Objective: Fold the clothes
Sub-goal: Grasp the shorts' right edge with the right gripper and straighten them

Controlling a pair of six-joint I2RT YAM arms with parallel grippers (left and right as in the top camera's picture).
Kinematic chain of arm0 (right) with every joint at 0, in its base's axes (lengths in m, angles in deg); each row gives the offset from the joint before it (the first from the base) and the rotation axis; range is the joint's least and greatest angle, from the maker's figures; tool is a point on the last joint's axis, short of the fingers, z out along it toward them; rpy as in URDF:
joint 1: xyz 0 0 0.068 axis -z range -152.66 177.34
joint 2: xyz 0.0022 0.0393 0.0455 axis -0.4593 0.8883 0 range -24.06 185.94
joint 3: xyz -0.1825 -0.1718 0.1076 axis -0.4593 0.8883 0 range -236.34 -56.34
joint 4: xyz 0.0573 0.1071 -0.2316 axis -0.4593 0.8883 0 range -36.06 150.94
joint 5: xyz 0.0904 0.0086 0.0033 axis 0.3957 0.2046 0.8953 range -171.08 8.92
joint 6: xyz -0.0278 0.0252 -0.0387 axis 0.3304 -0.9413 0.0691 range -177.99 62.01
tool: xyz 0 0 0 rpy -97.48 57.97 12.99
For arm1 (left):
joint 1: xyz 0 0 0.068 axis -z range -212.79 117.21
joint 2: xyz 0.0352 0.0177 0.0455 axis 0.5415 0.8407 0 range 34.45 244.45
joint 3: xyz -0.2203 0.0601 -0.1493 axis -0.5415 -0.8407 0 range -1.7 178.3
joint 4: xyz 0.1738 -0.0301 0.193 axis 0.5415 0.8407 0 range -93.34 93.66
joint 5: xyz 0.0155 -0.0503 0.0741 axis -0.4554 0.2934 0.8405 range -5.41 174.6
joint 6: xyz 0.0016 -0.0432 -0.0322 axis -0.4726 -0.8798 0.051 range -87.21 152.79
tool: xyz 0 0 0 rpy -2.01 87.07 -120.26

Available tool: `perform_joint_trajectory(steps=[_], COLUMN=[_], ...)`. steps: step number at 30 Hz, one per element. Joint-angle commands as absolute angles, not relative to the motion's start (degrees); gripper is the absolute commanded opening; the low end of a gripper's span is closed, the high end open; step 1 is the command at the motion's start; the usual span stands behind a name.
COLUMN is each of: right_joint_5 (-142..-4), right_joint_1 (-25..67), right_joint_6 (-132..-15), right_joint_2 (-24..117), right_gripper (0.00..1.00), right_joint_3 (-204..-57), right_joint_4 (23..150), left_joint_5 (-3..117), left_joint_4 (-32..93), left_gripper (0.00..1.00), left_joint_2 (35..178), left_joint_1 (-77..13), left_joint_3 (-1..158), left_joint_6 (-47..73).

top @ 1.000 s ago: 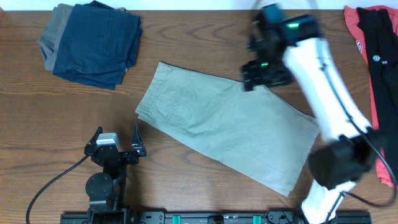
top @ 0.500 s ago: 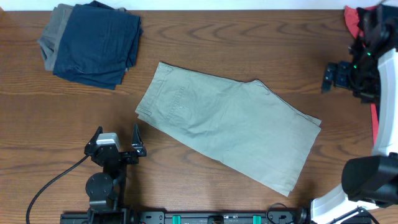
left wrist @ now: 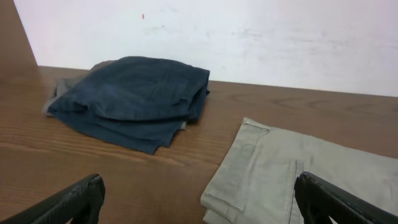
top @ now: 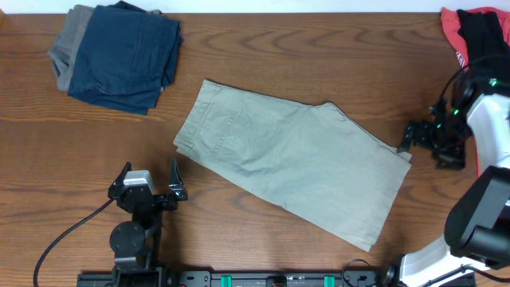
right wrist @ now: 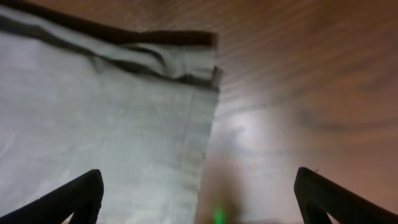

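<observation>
The khaki-beige shorts (top: 291, 159) lie flat across the middle of the table, folded lengthwise, waistband at the left and leg hems at the right. My right gripper (top: 408, 140) is open at the shorts' right hem corner; its wrist view shows the hem edge (right wrist: 186, 74) between the open fingers (right wrist: 199, 199). My left gripper (top: 151, 177) is open and empty near the front left, apart from the waistband; its wrist view shows the open fingers (left wrist: 199, 202) and the waistband corner (left wrist: 249, 162).
A pile of navy-blue and grey folded garments (top: 119, 56) sits at the back left, also in the left wrist view (left wrist: 130, 99). A red-and-black garment (top: 478, 32) lies at the back right corner.
My right arm swung from above the shorts' back edge out to the right, then came down to the shorts' right hem corner. The shorts and left arm have not moved.
</observation>
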State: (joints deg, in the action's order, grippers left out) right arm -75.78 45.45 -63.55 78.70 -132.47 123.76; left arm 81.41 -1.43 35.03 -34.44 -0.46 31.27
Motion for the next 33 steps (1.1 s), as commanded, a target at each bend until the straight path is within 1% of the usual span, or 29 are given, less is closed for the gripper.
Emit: perform_joint_trajectory(steps=[1, 5, 11, 17, 19, 21, 23, 25, 27, 30, 31, 33], right_joint_5=[-70.91, -70.53, -70.56, -70.53, -70.53, -70.53, -70.51, -70.51, -70.51, -70.51, -70.53, -70.58], right_joint_1=[45.71, 45.71, 45.71, 45.71, 45.71, 45.69, 45.69, 45.69, 45.69, 45.69, 45.69, 45.69], right_joint_6=[-63.95, -68.38, -68.69, -68.67, -68.67, -68.67, -68.69, -68.69, -68.69, -68.71, -68.69, -68.67], right_joint_2=[78.26, 78.26, 78.26, 78.26, 78.26, 78.26, 78.26, 78.26, 78.26, 78.26, 78.26, 78.26], right_gripper=[0.96, 0.96, 0.94, 0.88, 0.82, 0.72, 0.56, 0.44, 0.29, 0.06, 0.01, 0.01], right_joint_3=[-128.02, -123.47, -116.98, -112.43, -111.69, -111.3, -111.27, -111.27, -111.27, -111.27, -111.27, -111.27], right_joint_4=[120.03, 114.8, 106.02, 99.33, 98.06, 97.16, 96.44, 95.46, 94.54, 92.84, 91.96, 89.34], left_joint_5=[81.66, 81.66, 81.66, 81.66, 81.66, 81.63, 81.66, 81.66, 81.63, 81.66, 81.63, 81.66], left_joint_4=[0.47, 0.47, 0.47, 0.47, 0.47, 0.47, 0.47, 0.47, 0.47, 0.47, 0.47, 0.47], left_gripper=[0.98, 0.98, 0.98, 0.98, 0.98, 0.98, 0.98, 0.98, 0.98, 0.98, 0.98, 0.98], left_joint_2=[34.68, 34.68, 34.68, 34.68, 34.68, 34.68, 34.68, 34.68, 34.68, 34.68, 34.68, 34.68], left_joint_1=[-34.48, -34.48, -34.48, -34.48, -34.48, -34.48, -34.48, -34.48, -34.48, -34.48, -34.48, -34.48], left_joint_3=[-1.47, -1.47, -1.47, -1.47, -1.47, -1.47, -1.47, -1.47, -1.47, -1.47, -1.47, -1.47], left_joint_6=[31.2, 31.2, 31.2, 31.2, 31.2, 31.2, 31.2, 31.2, 31.2, 31.2, 31.2, 31.2])
